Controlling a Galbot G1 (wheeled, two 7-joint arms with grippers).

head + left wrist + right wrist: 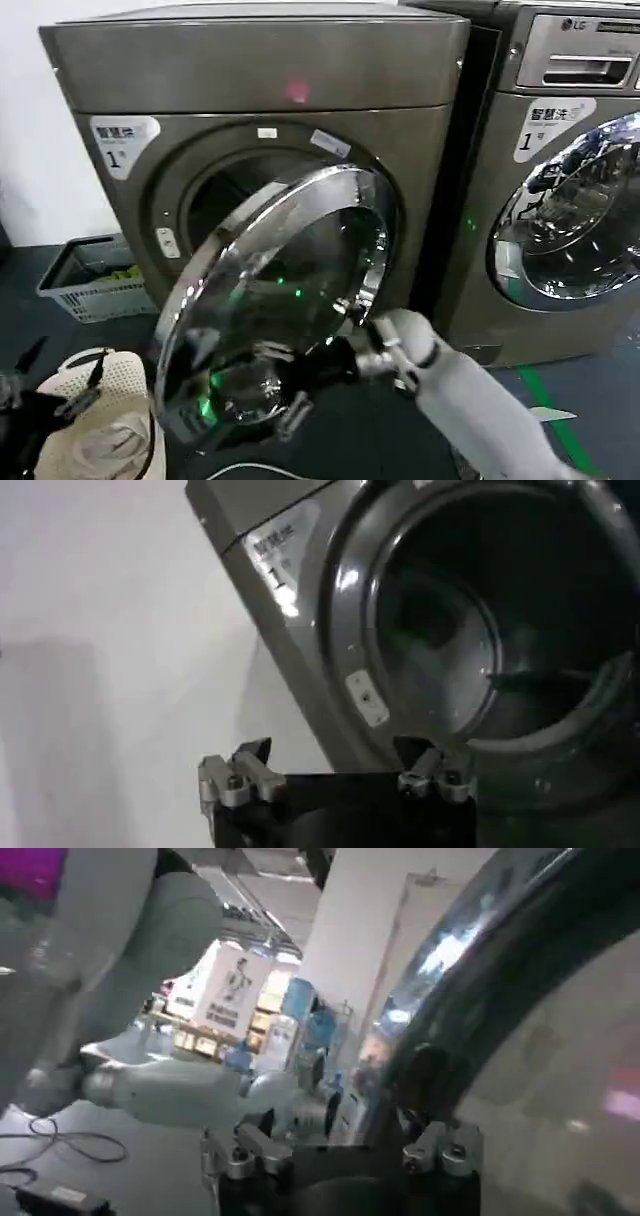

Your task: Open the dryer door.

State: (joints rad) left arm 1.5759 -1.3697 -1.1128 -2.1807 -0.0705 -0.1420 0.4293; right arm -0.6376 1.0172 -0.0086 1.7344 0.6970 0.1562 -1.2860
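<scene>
Door [290,290] of dryer [250,90] partly swung out, right gripper [318,385] at its lower chrome rim, finger state cannot be told; next: pull wider.

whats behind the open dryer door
Behind the dryer door the round opening shows at upper left, and the left wrist view looks into a dark drum with nothing visible inside. The door covers the opening's lower right. The right gripper is at the door's lower edge.
</scene>
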